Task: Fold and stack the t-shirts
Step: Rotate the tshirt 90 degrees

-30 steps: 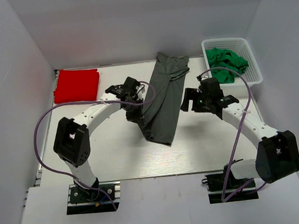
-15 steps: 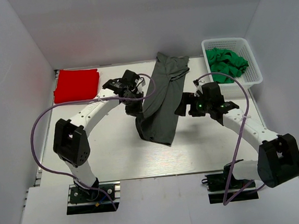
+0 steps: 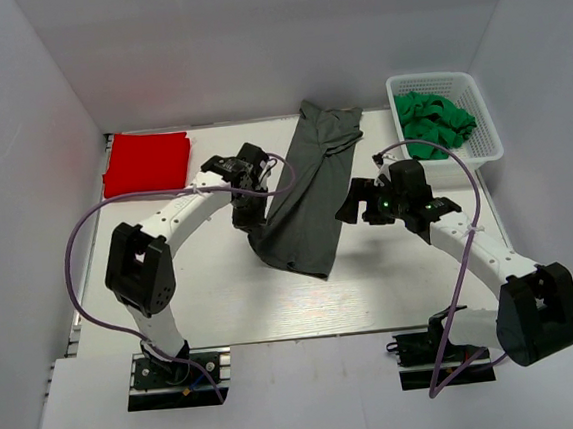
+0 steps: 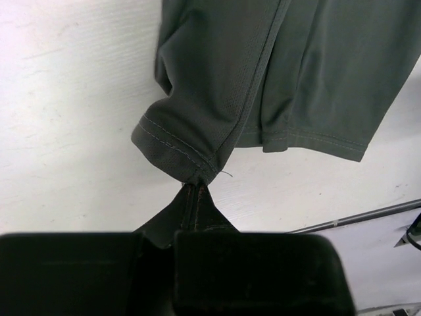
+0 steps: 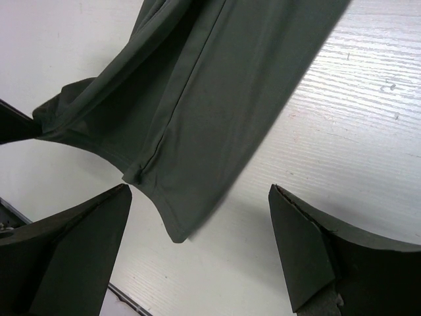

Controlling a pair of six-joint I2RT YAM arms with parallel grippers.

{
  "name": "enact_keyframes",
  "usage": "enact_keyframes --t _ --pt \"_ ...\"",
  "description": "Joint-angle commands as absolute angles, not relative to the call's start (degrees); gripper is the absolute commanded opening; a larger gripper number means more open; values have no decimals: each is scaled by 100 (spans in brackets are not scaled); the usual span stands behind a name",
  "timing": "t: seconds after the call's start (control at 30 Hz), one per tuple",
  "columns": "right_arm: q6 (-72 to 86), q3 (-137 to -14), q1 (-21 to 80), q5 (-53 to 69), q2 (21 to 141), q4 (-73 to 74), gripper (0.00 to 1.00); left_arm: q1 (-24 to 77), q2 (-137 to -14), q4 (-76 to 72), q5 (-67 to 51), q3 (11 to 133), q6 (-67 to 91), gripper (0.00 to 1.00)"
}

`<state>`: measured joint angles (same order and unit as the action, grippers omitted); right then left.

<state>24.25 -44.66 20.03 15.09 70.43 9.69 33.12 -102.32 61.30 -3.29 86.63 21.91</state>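
Note:
The dark charcoal grey t-shirt [image 3: 309, 187] lies as a long strip across the middle of the table, from the back to the near centre. My left gripper [image 3: 249, 213] is shut on its left hem corner [image 4: 197, 172] and holds that corner a little off the table. My right gripper [image 3: 358, 203] is open and empty, just right of the shirt's right edge [image 5: 217, 112], jaws wide apart. The bright red t-shirt [image 3: 146, 162] lies folded flat at the back left.
A white basket [image 3: 479, 117] holding green cloth [image 3: 434, 121] stands at the back right. White walls close in the table on three sides. The table's front edge [image 3: 307, 338] runs above the arm bases.
My left gripper has drawn the shirt's near left corner further left and slightly back. My right gripper has moved left towards the shirt's right edge.

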Motion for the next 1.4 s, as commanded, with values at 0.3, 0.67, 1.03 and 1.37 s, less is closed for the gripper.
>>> enact_keyframes --t 0.3,0.67,1.03,1.37 --pt "2557 -4237 2004 1371 6706 774 90 3541 -9905 5520 -1556 8007 2425 0" --pt "2487 -4078 1986 1195 6469 879 90 3875 -10090 5405 -1731 7822 2558 0" --pt "2364 -4122 1995 1029 6372 1142 90 4183 -10274 5897 -1784 7356 2462 68" --pt "2382 -4158 2039 1388 6486 1388 90 3964 -9686 5845 -970 8060 2452 100"
